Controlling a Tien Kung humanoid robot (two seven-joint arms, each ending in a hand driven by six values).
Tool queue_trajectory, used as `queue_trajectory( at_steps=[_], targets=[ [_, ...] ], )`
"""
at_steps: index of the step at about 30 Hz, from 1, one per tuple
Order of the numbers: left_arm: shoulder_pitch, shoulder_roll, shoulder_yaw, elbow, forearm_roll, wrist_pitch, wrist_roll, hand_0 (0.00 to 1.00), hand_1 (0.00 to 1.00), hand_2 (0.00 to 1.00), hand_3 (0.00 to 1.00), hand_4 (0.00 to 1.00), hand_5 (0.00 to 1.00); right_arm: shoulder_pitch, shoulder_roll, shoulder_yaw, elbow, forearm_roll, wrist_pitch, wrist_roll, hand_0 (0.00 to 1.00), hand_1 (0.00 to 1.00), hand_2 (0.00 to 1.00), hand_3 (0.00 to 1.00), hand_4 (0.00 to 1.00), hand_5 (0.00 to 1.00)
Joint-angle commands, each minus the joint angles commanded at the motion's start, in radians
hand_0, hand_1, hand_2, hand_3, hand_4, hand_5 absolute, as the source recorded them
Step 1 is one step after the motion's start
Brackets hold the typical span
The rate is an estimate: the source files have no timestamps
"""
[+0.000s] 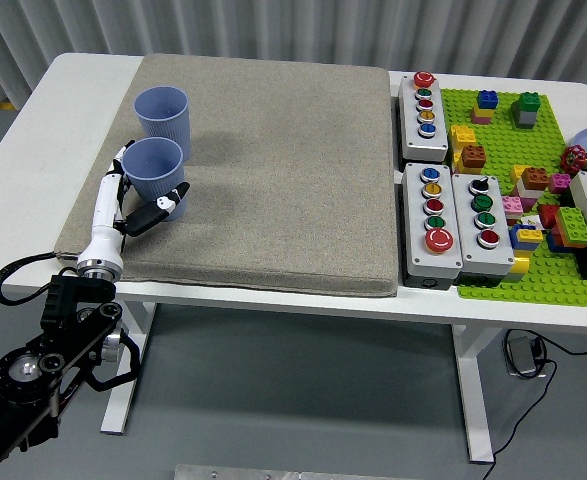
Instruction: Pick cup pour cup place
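Blue near cup (155, 176) stands upright on the grey mat (273, 170) at left of frame, the left hand (133, 200) wrapping its fingers around it; a second cup (162, 116) stands just behind.

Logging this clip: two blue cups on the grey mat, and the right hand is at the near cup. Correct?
Not quite. It is the left hand at the near cup, as the head view shows. Both blue cups, the far cup included, do stand on the grey mat.
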Motion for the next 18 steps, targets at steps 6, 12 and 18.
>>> queue_trajectory(
  at_steps=[6,12,18],
  targets=[
    [-0.004,0.004,0.004,0.009,-0.002,0.002,0.002,0.827,0.83,0.998,0.998,0.935,0.305,-0.002,0.0,0.003,0.0,-0.005,0.001,-0.001,0.674,0.604,0.586,0.592,0.002,0.168],
    [-0.014,0.005,0.011,0.016,-0.004,0.015,0.001,0.749,0.752,0.935,0.998,0.928,0.296,0.002,-0.001,0.003,0.0,-0.003,0.001,0.0,0.675,0.604,0.586,0.592,0.002,0.163],
    [-0.022,0.01,0.019,0.023,-0.009,0.021,0.001,0.741,0.74,0.911,0.998,0.928,0.297,0.004,-0.002,0.001,-0.001,0.0,0.001,0.001,0.674,0.604,0.586,0.592,0.002,0.162]
  ],
)
